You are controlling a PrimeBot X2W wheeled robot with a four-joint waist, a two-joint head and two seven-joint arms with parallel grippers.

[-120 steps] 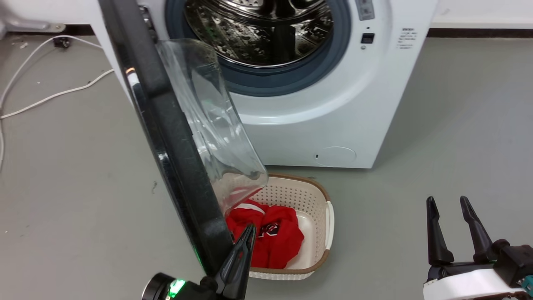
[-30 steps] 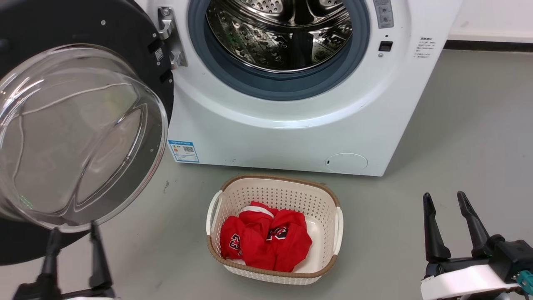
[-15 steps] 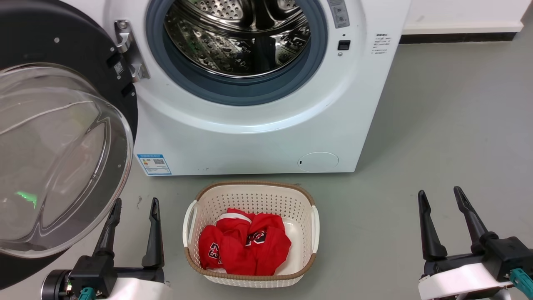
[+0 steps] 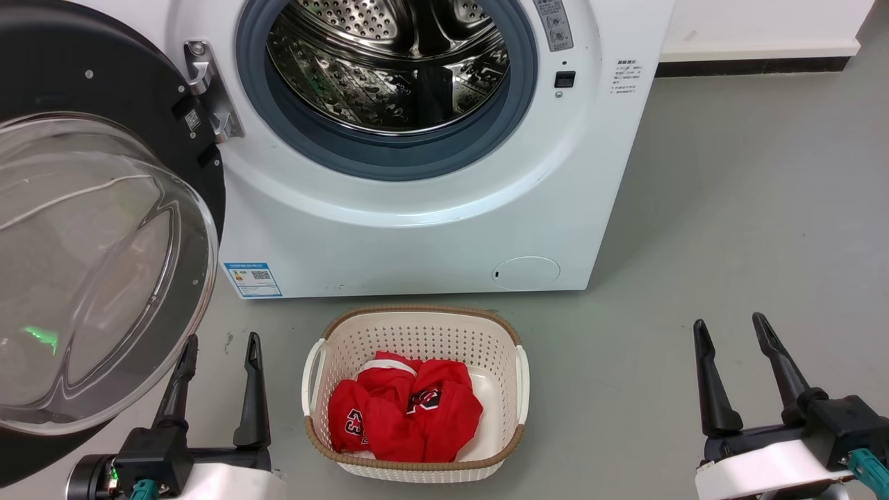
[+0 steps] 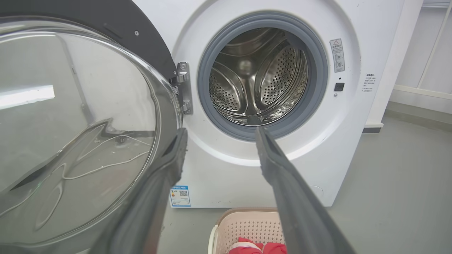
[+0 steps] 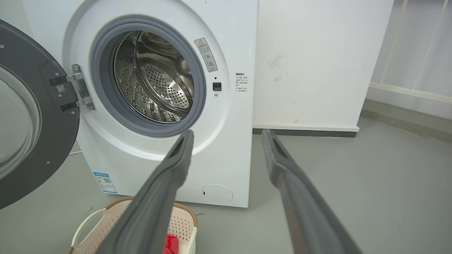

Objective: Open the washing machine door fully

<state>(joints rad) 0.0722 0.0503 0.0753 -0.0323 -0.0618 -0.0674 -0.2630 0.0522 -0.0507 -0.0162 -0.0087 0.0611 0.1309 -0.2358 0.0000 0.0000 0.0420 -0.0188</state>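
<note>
Nearest, at the lower left of the head view, the left pincer points up with its two dark fingers spread and nothing between them. It sits just beside the lower rim of the washing machine door, and contact with the rim cannot be made out. At the lower right the right pincer is likewise released and empty, over bare grey floor and well apart from everything else. Between the two, a little farther off, a cream laundry basket with a brown rim stands on the floor, and a crumpled red garment lies inside it. The basket sits close in front of the washing machine, with a narrow strip of floor between them. The door is swung wide to the robot's left, clear of the opening. Its inner face and bulging clear glass bowl are turned toward the camera, framed by the black ring. It hangs from a metal hinge at the left edge of the opening. Low on the white front are a blue label on the left and a round cap on the right. Higher up, the grey rubber gasket rings the perforated steel drum, which lies fully exposed. Beyond the machine, on the right, a white wall meets the floor at a dark skirting strip.
</note>
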